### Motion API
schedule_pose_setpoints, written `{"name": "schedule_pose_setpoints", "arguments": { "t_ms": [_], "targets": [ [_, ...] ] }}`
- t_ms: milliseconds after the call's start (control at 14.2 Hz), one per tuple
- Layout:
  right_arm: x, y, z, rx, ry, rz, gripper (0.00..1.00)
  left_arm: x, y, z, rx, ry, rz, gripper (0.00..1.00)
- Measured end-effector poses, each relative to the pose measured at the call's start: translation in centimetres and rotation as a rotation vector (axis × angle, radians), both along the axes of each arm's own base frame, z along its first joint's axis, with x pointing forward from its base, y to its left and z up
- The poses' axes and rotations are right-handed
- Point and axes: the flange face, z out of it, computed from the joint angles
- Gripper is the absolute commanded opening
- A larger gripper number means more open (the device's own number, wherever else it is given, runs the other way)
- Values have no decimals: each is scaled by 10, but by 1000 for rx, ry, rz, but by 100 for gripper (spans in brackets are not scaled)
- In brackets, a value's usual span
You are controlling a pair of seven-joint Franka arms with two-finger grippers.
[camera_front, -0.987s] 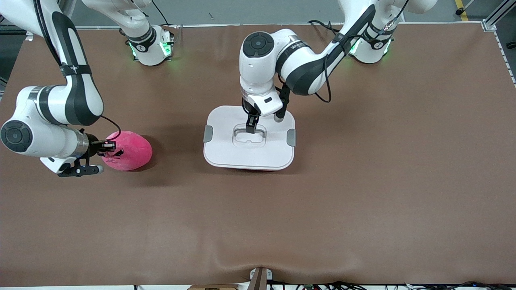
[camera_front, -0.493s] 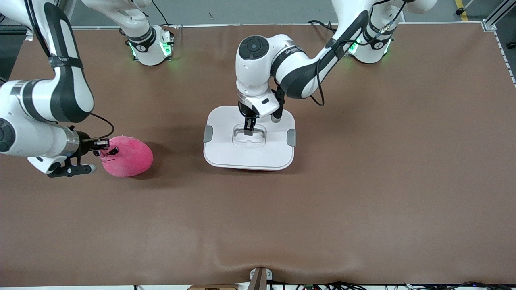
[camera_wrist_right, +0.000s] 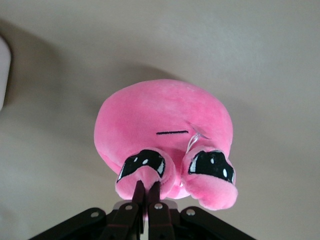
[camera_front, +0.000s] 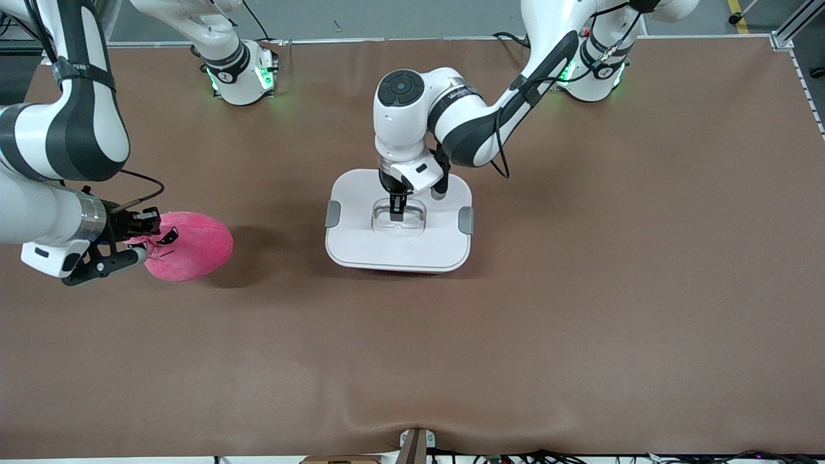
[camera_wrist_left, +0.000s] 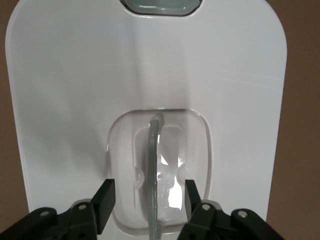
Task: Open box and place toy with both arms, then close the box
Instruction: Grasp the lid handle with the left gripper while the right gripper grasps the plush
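The box (camera_front: 361, 241) stands mid-table with its white lid (camera_wrist_left: 70, 90) on and a grey clip (camera_front: 332, 213) at each end. My left gripper (camera_front: 396, 211) is down in the lid's recess. It is open, its fingers (camera_wrist_left: 104, 202) straddling the upright clear handle (camera_wrist_left: 155, 165) with a gap on each side. The pink toy (camera_front: 190, 245) hangs well above the table toward the right arm's end. My right gripper (camera_front: 147, 233) is shut on a nub by one of its dark eyes. In the right wrist view, the right gripper (camera_wrist_right: 148, 189) pinches that nub and the toy (camera_wrist_right: 165, 120) casts a shadow on the table.
The brown table cover (camera_front: 580, 290) lies bare around the box and toy. Both arm bases (camera_front: 242, 77) stand along the table edge farthest from the front camera. A small mount (camera_front: 416, 444) sits at the nearest table edge.
The right gripper has lifted the toy off the table and drawn it toward the right arm's end. The left gripper has sunk lower around the handle, its jaws narrowing.
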Motion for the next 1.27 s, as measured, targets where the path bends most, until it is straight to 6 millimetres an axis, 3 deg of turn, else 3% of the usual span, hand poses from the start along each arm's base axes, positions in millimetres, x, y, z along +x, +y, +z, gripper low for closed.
{"name": "schedule_pose_setpoints", "arguments": {
  "t_ms": [141,423,634,846,1268],
  "targets": [
    [2,14,12,5,-12,95,0,0,0,-2,-2,3,22,50],
    [-1,43,21,25,-7,232,0,1,-1,0,-8,2,41,22],
    [-3,60,30,49,-17,356,0,2,-1,2,-12,-1,42,8],
    [-4,64,37,73,-25,461,0,3,-2,5,-16,-5,43,0],
    [-8,74,53,108,-47,641,0,3,-2,6,-18,-8,42,0]
  ]
}}
